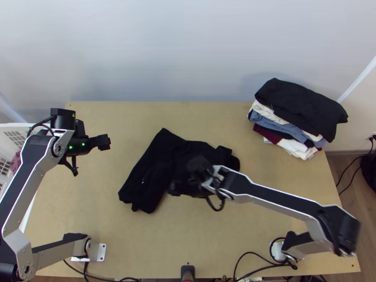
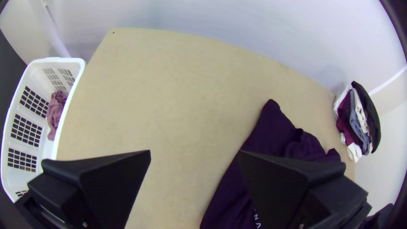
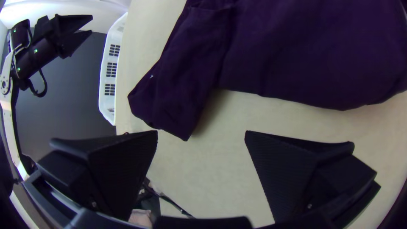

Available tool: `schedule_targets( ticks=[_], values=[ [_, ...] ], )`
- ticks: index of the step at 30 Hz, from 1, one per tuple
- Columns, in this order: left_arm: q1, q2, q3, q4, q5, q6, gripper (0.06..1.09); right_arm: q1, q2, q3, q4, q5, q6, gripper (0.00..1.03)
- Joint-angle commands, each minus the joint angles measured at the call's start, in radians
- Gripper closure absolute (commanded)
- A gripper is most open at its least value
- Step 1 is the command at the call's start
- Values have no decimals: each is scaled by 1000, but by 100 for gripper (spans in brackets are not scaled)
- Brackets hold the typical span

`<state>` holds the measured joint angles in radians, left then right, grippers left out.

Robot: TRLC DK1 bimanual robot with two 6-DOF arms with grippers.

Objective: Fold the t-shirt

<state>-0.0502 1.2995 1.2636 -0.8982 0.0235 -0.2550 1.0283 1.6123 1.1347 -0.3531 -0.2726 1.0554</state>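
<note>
1. Black t-shirt (image 1: 157, 155): lies around the middle of your wooden table (image 1: 282, 207), partly folded; a long slanting panel sits on your left side, bunched cloth towards your right, with a thick, lumpy end there
2. Left gripper (image 1: 104, 142): out over the table's left side, well apart from the shirt; your left wrist view has its two black fingers wide apart, nothing held
3. Right gripper (image 1: 176, 188): top view puts it by the near side of the shirt, dark on dark, so you can't tell its exact outline there; in your right wrist view the fingers stand wide apart with bare wood between them, nothing gripped
4. Writing: you get white lettering (image 2: 257, 218) on the shirt in the left wrist view, partly cut off at the bottom edge; in the right wrist view a small pale mark (image 3: 151, 76) sits on the slanting panel, too small to tell if it's print
5. Clothes pile (image 1: 301, 110): stacked at your far right corner, a black piece on top, white, blue and dark red layers under it; you can't make out any label on it
6. White basket (image 2: 80, 70): beside the table's left edge, slotted walls, pink cloth (image 2: 55, 112) inside
7. Black cables (image 1: 254, 254): run along your near edge, close to the arm bases
</note>
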Motion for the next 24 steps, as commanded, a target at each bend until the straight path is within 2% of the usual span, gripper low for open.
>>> schedule_targets(
  ticks=[1,4,7,10,11,13,14,24],
  values=[
    [10,-28,-18,4,7,-20,10,18,55,51,6,-23,63,10],
    [19,-32,-18,4,7,-18,10,19,90,66,31,-37,75,10],
    [27,-39,-26,4,7,-13,10,18,129,82,46,-37,77,22],
    [36,-43,-30,4,7,-10,10,21,163,92,59,-39,89,25],
    [38,-43,-32,4,7,-9,10,21,172,97,59,-39,92,31],
    [42,-43,-32,4,7,-7,10,23,181,100,59,-39,98,49],
    [42,-43,-32,4,7,-6,10,24,187,105,62,-39,98,54],
    [44,-32,-36,16,7,-3,10,26,259,162,66,-39,98,55]
  ],
)
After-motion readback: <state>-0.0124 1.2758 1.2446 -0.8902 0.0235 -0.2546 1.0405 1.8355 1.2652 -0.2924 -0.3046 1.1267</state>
